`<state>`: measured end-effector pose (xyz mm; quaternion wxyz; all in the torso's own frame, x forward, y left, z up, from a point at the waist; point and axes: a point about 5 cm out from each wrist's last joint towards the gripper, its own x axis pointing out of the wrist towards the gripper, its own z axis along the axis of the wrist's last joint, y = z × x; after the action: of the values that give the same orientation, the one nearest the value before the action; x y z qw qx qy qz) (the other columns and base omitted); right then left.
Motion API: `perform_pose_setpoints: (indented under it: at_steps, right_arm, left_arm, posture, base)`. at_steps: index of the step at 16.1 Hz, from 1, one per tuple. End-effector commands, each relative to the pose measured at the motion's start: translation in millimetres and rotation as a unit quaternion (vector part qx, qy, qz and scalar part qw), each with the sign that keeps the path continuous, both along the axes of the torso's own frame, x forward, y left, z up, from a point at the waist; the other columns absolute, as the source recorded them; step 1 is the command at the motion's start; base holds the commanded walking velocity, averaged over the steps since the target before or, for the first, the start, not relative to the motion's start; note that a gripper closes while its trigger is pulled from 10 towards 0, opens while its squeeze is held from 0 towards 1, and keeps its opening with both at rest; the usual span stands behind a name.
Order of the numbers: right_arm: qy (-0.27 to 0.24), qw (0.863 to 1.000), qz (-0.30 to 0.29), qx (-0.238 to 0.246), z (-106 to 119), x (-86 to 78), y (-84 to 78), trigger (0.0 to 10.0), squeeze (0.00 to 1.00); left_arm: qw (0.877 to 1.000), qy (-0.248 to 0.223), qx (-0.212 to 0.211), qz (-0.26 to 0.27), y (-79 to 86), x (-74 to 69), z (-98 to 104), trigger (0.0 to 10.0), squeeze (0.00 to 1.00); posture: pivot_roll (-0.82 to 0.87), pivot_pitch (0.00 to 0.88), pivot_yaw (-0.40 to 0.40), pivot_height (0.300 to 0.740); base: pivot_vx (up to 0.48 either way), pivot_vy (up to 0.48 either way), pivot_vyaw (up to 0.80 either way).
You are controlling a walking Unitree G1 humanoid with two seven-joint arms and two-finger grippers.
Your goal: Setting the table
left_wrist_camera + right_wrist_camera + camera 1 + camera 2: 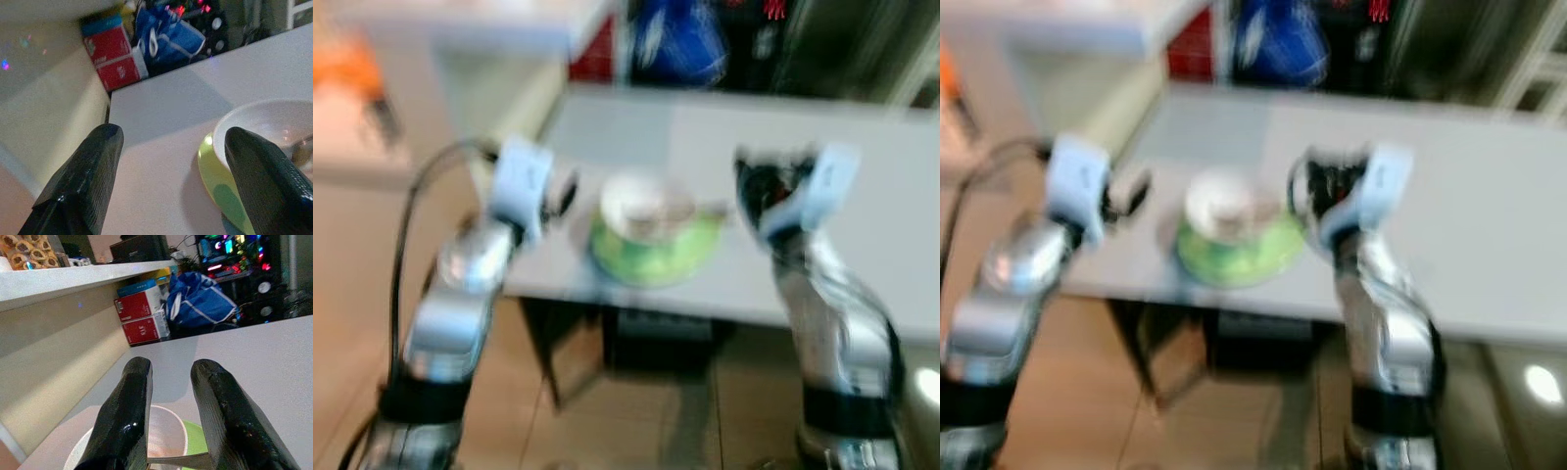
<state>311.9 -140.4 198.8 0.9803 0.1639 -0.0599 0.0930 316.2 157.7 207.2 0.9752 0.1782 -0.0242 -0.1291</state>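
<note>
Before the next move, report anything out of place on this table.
Nothing stands out. The white bowl sits upright on the green plate near the table's front edge, with a spoon in it that the open right gripper is close to. No spills visible.

white table [862,186], green plate [656,257] near its front edge, white bowl [646,211] on plate

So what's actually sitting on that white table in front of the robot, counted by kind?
Green plate: 1
White bowl, standing on the plate: 1
Spoon, its handle sticking out of the bowl: 1
Total: 3 things, all stacked together near the front edge of the table.
</note>
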Motion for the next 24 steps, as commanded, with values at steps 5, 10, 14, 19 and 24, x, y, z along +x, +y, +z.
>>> perform_pose_setpoints:
  at_steps: [5,10,14,19,24]
  right_arm:
    - [0.0,1.0,0.015,0.0,-1,-1.8,8.8,10.0,0.0]
    - [0.007,0.997,0.07,-0.023,-7,-5.7,23.1,10.0,0.0]
    - [-0.016,0.993,0.082,-0.087,-13,-11.4,24.0,10.0,0.0]
    - [-0.04,0.989,0.078,-0.116,-31,-30.1,19.9,10.0,0.0]
    - [-0.034,0.993,0.052,-0.099,-35,-26.3,18.3,10.0,0.0]
  left_arm:
    - [1.0,-0.003,0.005,0.029,11.5,-0.2,0,10.0,0.0]
    - [0.999,-0.01,-0.001,0.043,15.6,-3.3,-1,10.0,0.0]
    - [0.997,-0.026,-0.021,0.065,18.8,-6.9,-3,10.0,0.0]
    - [0.995,-0.049,-0.062,0.061,12.2,-18.6,-9,10.0,0.0]
    - [0.994,-0.045,-0.07,0.072,13.3,-16.1,-9,10.0,0.0]
  posture:
    - [0.04,0.0,-0.018,0.74]
    - [0.05,0.0,-0.025,0.74]
    - [0.05,0.0,-0.037,0.74]
    - [0.06,0.0,-0.051,0.74]
    - [0.06,0.0,-0.049,0.74]
  base:
    - [0.0,0.4,-0.7]
    - [0.0,0.415,0.0]
    - [0.0,0.424,0.0]
    - [0.0,0.432,0.0]
    - [0.0,0.47,0.0]
